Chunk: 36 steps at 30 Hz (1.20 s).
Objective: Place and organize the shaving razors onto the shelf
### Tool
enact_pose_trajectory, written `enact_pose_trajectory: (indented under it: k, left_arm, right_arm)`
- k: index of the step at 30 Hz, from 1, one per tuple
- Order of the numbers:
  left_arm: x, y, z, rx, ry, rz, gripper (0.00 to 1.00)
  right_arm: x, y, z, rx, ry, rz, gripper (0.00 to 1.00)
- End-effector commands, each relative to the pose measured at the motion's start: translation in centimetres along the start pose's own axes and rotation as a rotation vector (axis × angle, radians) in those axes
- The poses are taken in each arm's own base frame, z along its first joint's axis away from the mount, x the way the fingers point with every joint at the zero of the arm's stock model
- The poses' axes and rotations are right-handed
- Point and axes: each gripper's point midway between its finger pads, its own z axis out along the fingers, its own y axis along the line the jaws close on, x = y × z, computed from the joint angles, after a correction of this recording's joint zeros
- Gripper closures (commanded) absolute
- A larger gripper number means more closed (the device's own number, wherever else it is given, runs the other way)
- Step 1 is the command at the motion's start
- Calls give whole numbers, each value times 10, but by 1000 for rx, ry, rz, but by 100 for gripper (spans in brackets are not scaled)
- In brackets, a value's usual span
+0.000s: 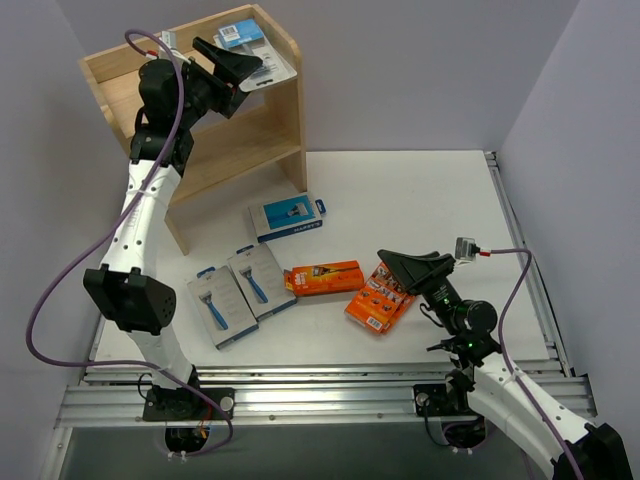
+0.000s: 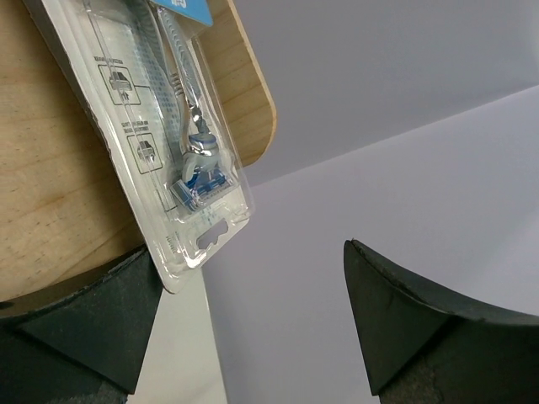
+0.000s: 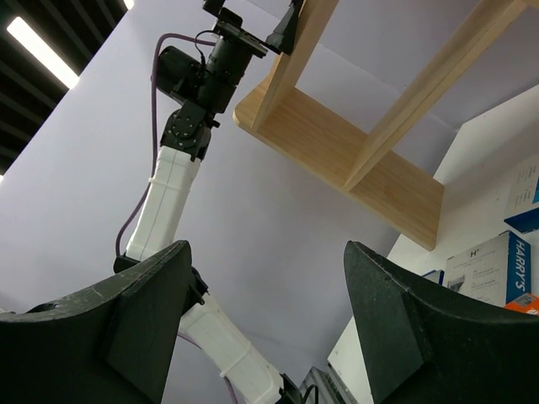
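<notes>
The clear blister pack (image 2: 168,143) lies flat on the top tier of the shelf (image 1: 104,66). Its razor-head end and hang hole poke out past the rounded corner of the wood, over open air. That overhang is likely what a pinch at the pack's end leaves behind, and it looks like the weak point: a nudge there could tip the pack off.

Your left gripper (image 2: 251,278) hovers at that corner, arm stretched high and wrist tilted toward the shelf top. Its jaws are spread wide with nothing between them. The pack's tip sits at the edge of the gap, and you cannot tell whether it touches.

Below, five packs wait on the table (image 1: 420,200). A blue-fronted box (image 1: 288,216) lies nearest the shelf. Two grey-and-blue boxes (image 1: 240,295) lie side by side on the left arm's side. An orange box (image 1: 323,277) lies just beside them, and a second orange box (image 1: 378,298) lies further right.

Your right gripper (image 1: 415,268) hangs well above that second orange box, jaws wide and empty. Its camera is tipped up at the shelf rather than down at the pack. It seems parked near its likely next pick, so you would need to pitch the wrist down first. By this count, one pack is shelved and five remain.
</notes>
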Motion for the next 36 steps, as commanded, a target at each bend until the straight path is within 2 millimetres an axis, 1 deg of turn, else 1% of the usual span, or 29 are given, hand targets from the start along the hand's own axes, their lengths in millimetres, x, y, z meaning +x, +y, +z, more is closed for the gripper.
enact_pose_trajectory:
  k: [1,2,4,5,6,8,9,15,20,21,22,25,28,29,32,33,36]
  left_arm:
    - [-7,73,1,-237,10,41,6]
    - [-9,68,0,-233,8,66,6]
    - [-9,74,-1,-261,13,82,6]
    - [-13,69,-2,-257,2,110,6]
    - [-14,73,-2,-275,3,117,6]
    - [-17,68,-3,-274,-6,137,6]
    - [-18,69,-3,-278,-12,141,6]
    - [-17,62,0,-259,-9,141,6]
    - [-12,73,-6,-293,3,153,6]
    - [-12,71,-8,-290,-2,158,6]
    - [-11,75,-8,-297,0,157,6]
    - [-12,75,-12,-305,4,176,6]
    - [-16,73,-17,-306,-7,191,6]
    - [-19,65,-20,-294,-22,200,6]
    - [-25,53,-24,-264,-42,226,6]
    - [-24,50,-25,-252,-29,226,6]
    - [-28,49,-28,-262,-20,242,6]
  right_arm:
    - [-7,14,0,-65,-29,-32,32]
    - [-7,13,0,-63,-29,-31,31]
    - [-6,11,-1,-58,-30,-30,31]
    - [-6,9,-2,-55,-29,-30,31]
    - [-5,9,-2,-55,-29,-30,31]
    - [-4,6,-2,-50,-26,-27,31]
    - [-4,5,-3,-49,-24,-29,31]
    - [-2,4,-4,-49,-20,-28,31]
    - [-1,3,-4,-47,-16,-28,31]
    - [-1,2,-4,-44,-16,-27,31]
    - [-1,2,-4,-44,-14,-26,31]
    - [1,-1,-6,-39,-12,-22,31]
    - [2,-3,-8,-34,-10,-23,31]
    - [3,-5,-8,-26,-6,-22,31]
    - [2,-7,-6,-15,-2,-34,31]
    - [3,-6,-6,-16,0,-35,31]
    - [1,-4,-2,-16,-3,-39,31]
